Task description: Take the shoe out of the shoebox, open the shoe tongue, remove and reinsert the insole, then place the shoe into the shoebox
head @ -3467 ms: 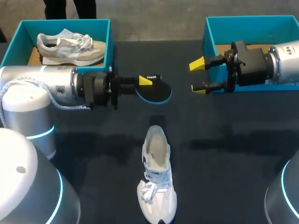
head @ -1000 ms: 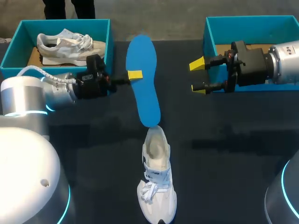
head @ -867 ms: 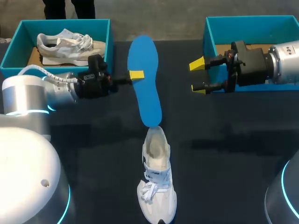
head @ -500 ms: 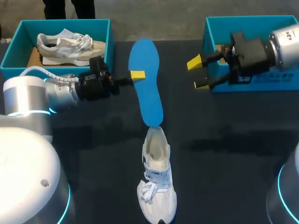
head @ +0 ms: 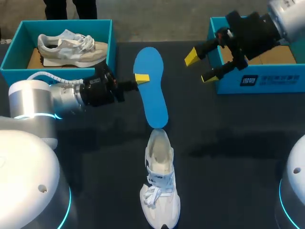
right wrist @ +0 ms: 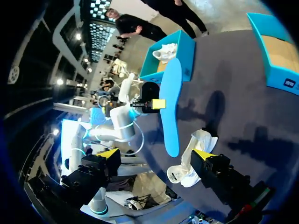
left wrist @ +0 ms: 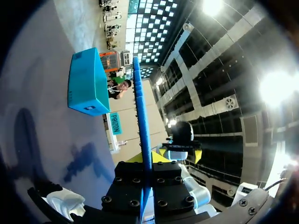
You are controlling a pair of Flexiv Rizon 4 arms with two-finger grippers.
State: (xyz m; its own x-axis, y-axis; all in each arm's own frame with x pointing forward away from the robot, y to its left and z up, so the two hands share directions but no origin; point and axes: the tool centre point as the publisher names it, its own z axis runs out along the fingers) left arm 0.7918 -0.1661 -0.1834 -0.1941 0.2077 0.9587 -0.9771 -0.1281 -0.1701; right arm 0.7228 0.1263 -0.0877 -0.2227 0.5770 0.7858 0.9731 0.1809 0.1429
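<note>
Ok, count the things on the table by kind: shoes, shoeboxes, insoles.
Shoes: 2 (white shoe, beige shoe)
Shoeboxes: 2 (left shoebox, right shoebox)
Insoles: 1 (blue insole)
Total: 5

Dark table (head: 233, 176) bearing a white shoe (head: 160, 188), left shoebox (head: 113, 45) and right shoebox (head: 274, 82).

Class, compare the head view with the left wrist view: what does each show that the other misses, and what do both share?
Only the head view shows the left shoebox with a second shoe inside, and the full flat outline of the insole. Only the left wrist view shows the insole edge-on, a thin strip clamped in the left gripper. Both show the insole, the white shoe on the table and the right shoebox.
</note>
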